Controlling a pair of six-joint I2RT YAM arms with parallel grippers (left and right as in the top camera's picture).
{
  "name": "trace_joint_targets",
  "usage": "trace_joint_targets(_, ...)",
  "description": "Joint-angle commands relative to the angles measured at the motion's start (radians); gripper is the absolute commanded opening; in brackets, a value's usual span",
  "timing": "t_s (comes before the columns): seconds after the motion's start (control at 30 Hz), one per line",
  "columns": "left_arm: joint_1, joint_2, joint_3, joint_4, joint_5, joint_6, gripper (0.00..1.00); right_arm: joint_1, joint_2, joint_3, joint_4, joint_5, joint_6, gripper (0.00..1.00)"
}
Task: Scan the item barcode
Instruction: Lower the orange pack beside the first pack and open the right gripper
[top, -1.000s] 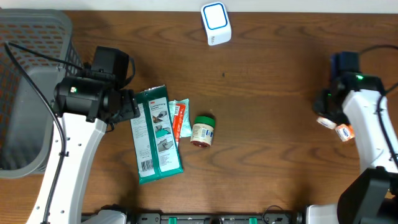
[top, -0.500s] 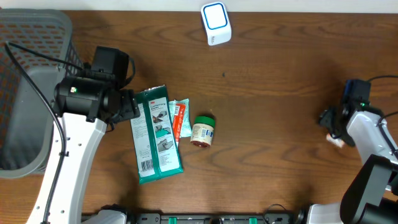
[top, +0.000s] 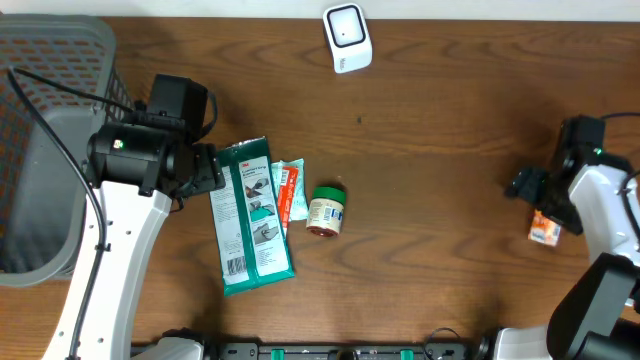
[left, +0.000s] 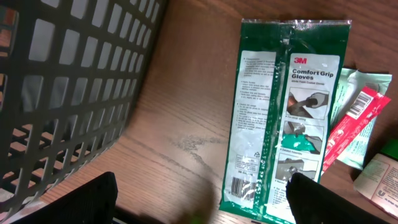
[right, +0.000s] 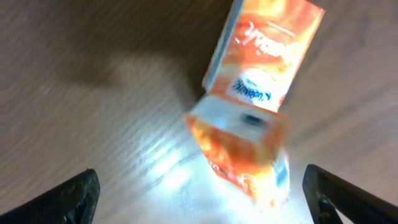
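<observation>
The small orange box (right: 252, 93) lies on the counter (top: 430, 150) at the right side, directly under the right pincer (right: 200, 180). It looks like light, stiff cardboard. It should hold its shape under a gentle squeeze but could crush if clamped hard, and its glossy faces may slip. Gripping across the two long flat sides would probably be best, leaving whichever face carries the barcode uncovered. The wrist view is too blurred to show where that code sits.

The right pincer is spread wide and grips nothing. The box rests in the gap between its fingers and looks apart from both.

Further left, the left pincer (left: 208, 202) is also wide open and empty, hovering high by the upper left edge of a green glove packet (left: 283, 118) beside a grey basket (left: 68, 81). That packet is flat and floppy, and its barcode shows near the bottom corner. A red sachet (left: 356, 121) lies just beside it, then a small jar (top: 326, 210) on its side.

At the far edge, well apart from every item, stands the white scanner (top: 346, 38).
</observation>
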Motion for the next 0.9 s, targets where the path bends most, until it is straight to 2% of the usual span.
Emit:
trace_joint_targets(0.0,0.002,0.0,0.003,-0.003,-0.013,0.005,0.87,-0.005,-0.003,0.083,-0.064,-0.008,-0.008,0.99)
trace_joint_targets(0.13,0.002,0.0,0.003,-0.003,-0.013,0.005,0.88,-0.005,-0.003,0.089,-0.059,-0.008,-0.008,0.97)
trace_joint_targets(0.17,0.002,0.0,0.003,-0.003,-0.013,0.005,0.88,-0.004,-0.003,0.088,-0.06,-0.017,-0.008,0.83)
trace_joint_targets(0.2,0.002,0.0,0.003,-0.003,-0.013,0.005,0.88,-0.004,-0.003,0.088,-0.062,-0.032,-0.008,0.54)
trace_joint_targets(0.23,0.002,0.0,0.003,-0.003,-0.013,0.005,0.88,-0.004,-0.003,0.087,-0.065,-0.05,-0.008,0.16)
trace_joint_targets(0.27,0.002,0.0,0.003,-0.003,-0.013,0.005,0.88,-0.003,-0.003,0.085,-0.071,-0.082,-0.008,0.01)
trace_joint_targets(0.5,0.002,0.0,0.003,-0.003,-0.013,0.005,0.88,0.014,-0.003,-0.02,-0.06,-0.117,-0.011,0.01)
trace_joint_targets(0.7,0.002,0.0,0.003,-0.003,-0.013,0.005,0.88,0.014,-0.003,-0.224,0.171,-0.056,-0.012,0.08)
trace_joint_targets(0.87,0.002,0.0,0.003,-0.003,-0.013,0.005,0.88,-0.007,-0.003,-0.272,0.336,0.13,-0.01,0.02)
